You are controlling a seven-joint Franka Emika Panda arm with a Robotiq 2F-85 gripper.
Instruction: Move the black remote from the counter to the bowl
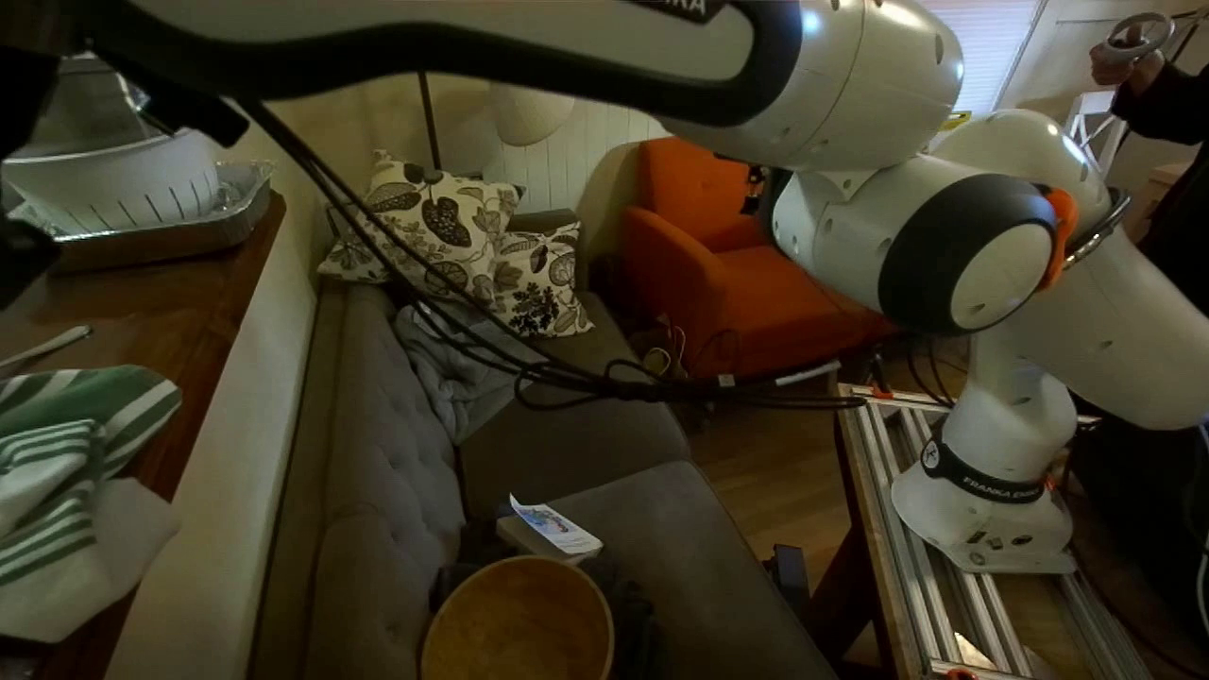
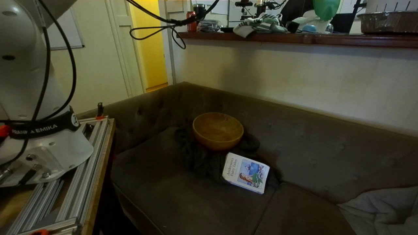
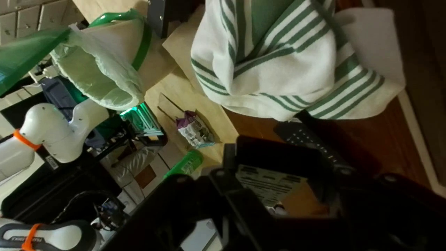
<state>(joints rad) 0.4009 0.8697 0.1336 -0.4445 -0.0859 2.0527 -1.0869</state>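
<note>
In the wrist view, the black remote [image 3: 308, 140] lay on the brown wood of the counter [image 3: 388, 137], right of centre in the frame, just below a green-and-white striped towel [image 3: 278, 76]. Its lower end ran behind the gripper [image 3: 275, 166], which came in from the bottom. The fingers stood apart, with a printed label [image 3: 266, 183] and some wood showing in the gap; a dark shape [image 3: 278, 153] also showed there, and whether they touched it I could not tell. In both exterior views the bowl [image 2: 218, 127] stood upright on the sofa [image 2: 156, 186], well apart from the gripper, with a book [image 2: 246, 173] just beside it. The white arm [image 1: 869, 85] crossed the top of an exterior view, above the sofa.
</note>
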